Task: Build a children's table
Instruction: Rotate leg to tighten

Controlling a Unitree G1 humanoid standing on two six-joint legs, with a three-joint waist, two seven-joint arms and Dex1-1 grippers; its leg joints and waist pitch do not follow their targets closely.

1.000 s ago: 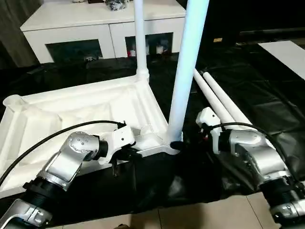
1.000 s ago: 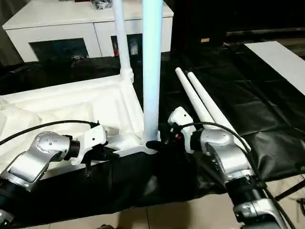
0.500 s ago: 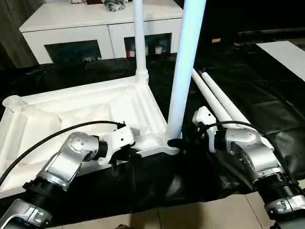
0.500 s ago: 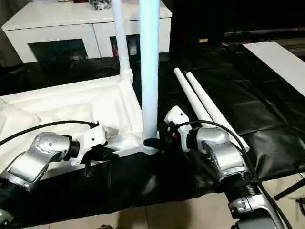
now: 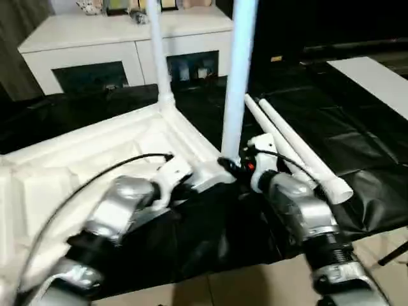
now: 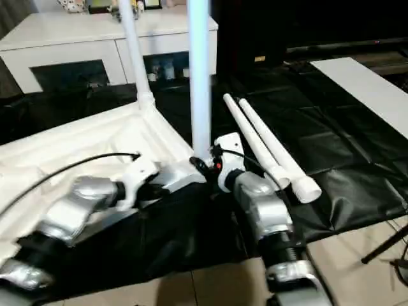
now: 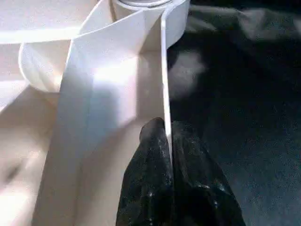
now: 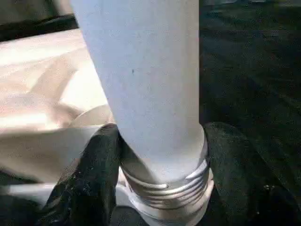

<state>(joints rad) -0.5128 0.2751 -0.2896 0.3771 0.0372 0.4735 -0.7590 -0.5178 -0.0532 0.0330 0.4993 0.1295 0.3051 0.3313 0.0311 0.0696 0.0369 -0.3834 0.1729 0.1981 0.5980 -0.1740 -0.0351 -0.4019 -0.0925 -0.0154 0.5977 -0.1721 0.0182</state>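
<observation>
Fingers (image 8: 101, 174) straddle upright leg (image 8: 146, 89) base.

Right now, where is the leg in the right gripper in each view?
Left eye: near leg upright at centre, right gripper at its base.
Right eye: upright, centre.
Right wrist: between the fingers.
Left wrist: likely the ring in the corner socket.
Shared landmark: that socket of the tabletop.

The near leg (image 5: 237, 83) stands tall in the tabletop's (image 5: 76, 159) corner, with the right gripper (image 8: 157, 155) hugging its bottom from both sides. A far leg (image 5: 157, 54) stands at the next corner. Two loose legs (image 5: 290, 150) lie just beside the right arm, blocking that side. The left gripper (image 7: 168, 160) pinches the thin rim. The tabletop's middle is open room.
</observation>
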